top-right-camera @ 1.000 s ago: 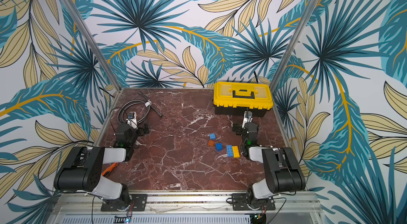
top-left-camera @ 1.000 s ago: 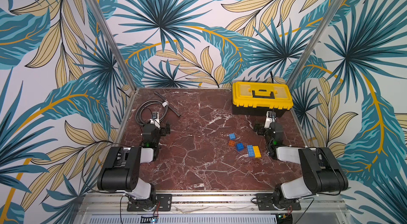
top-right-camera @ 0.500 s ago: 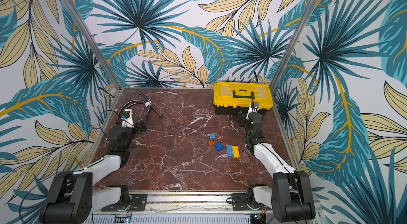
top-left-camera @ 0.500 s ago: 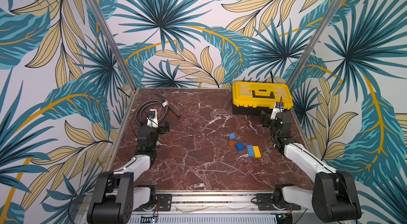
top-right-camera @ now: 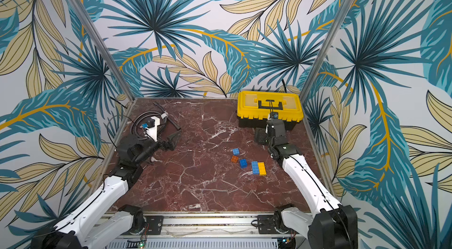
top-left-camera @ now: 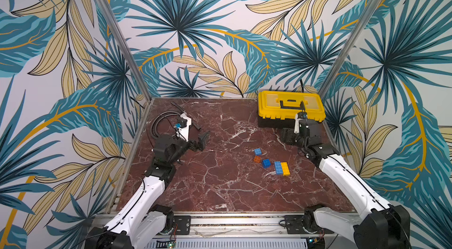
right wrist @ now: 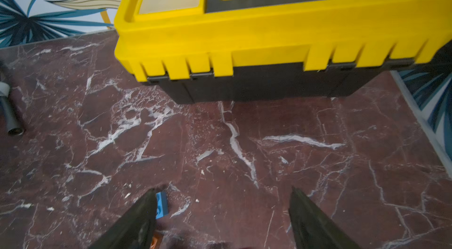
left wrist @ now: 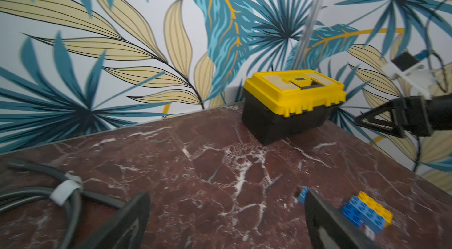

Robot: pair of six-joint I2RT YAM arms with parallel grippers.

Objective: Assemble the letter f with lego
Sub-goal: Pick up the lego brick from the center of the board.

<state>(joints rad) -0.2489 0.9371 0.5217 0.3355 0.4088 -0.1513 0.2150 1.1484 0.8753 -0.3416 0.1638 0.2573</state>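
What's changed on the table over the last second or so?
The left gripper lifted from its folded rest and swung toward the middle of the table; the right gripper lifted too, facing the toolbox. Both open, holding nothing. The lego bricks stayed put.

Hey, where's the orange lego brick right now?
In both top views the orange brick lies on the right side of the table, between the far blue square brick and the near blue square brick.
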